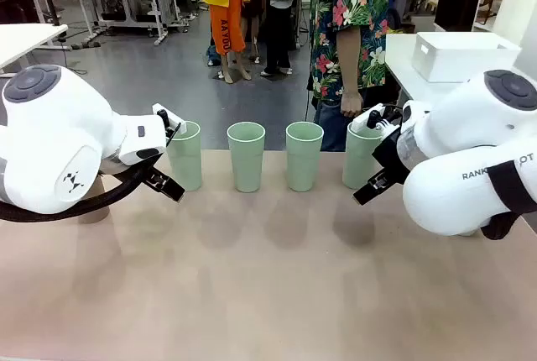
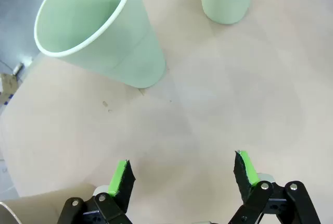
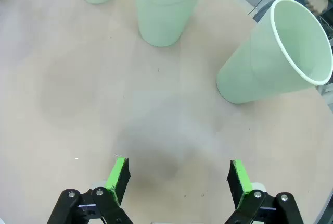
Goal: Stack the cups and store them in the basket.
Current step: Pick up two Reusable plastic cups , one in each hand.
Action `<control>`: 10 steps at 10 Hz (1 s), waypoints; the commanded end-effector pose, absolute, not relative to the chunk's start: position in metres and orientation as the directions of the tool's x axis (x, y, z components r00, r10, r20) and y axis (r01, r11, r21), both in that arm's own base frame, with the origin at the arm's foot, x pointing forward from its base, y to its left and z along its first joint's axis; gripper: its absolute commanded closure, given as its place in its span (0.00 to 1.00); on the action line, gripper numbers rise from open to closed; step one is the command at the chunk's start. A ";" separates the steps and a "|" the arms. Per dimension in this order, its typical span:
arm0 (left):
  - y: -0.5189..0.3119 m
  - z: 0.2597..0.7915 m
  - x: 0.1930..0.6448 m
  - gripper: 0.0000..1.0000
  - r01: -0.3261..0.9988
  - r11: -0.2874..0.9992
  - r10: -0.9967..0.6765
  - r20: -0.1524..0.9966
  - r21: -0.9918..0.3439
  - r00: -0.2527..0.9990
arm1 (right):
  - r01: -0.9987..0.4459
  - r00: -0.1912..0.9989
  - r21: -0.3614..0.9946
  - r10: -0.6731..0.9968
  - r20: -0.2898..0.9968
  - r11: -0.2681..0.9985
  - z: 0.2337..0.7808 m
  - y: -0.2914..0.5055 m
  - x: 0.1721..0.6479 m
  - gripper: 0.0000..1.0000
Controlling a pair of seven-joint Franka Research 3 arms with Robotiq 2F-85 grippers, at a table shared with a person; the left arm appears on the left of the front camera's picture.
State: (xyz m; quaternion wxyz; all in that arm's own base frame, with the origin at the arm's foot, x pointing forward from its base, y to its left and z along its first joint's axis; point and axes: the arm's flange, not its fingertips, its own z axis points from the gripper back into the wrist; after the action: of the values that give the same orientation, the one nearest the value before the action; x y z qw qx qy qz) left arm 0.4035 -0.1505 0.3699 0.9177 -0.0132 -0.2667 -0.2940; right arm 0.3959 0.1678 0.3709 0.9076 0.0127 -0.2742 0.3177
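Note:
Four pale mint-green cups stand upright in a row along the table's far edge: the leftmost cup (image 1: pixel 186 156), a second cup (image 1: pixel 246 157), a third cup (image 1: pixel 304 156) and the rightmost cup (image 1: pixel 359 158). My left gripper (image 2: pixel 182 174) hangs open over bare table, just short of the leftmost cup (image 2: pixel 104 31). A tan cup (image 2: pixel 31 208) shows at that view's bottom left corner. My right gripper (image 3: pixel 179 177) is open too, above the table near the rightmost cup (image 3: pixel 270 57). The white basket (image 1: pixel 461 63) sits on a separate table at the back right.
A person in a flowered shirt (image 1: pixel 348 25) stands behind the table's far edge, one hand (image 1: pixel 351 102) hanging near the rightmost cup. The near half of the table (image 1: pixel 268 294) is bare tan surface. Other people and tables stand farther back.

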 end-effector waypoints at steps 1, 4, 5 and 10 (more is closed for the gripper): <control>-0.151 0.370 0.404 0.00 0.547 0.827 -0.533 0.498 0.133 0.685 | -0.584 0.648 -0.151 0.570 0.506 0.798 0.371 0.168 0.396 0.00; -0.151 0.370 0.404 0.00 0.547 0.827 -0.533 0.498 0.133 0.685 | -0.584 0.648 -0.151 0.570 0.506 0.798 0.371 0.168 0.396 0.00; -0.151 0.370 0.404 0.00 0.547 0.827 -0.533 0.498 0.133 0.685 | -0.584 0.648 -0.151 0.570 0.506 0.798 0.371 0.168 0.396 0.00; -0.151 0.370 0.404 0.00 0.546 0.827 -0.532 0.497 0.132 0.685 | -0.584 0.647 -0.152 0.571 0.506 0.797 0.371 0.168 0.396 0.00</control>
State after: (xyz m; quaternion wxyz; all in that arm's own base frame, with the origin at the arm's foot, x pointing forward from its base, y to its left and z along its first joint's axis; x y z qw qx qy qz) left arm 0.4036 -0.1505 0.3699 0.9178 -0.0133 -0.2667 -0.2938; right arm 0.3959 0.1679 0.3709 0.9075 0.0124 -0.2742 0.3181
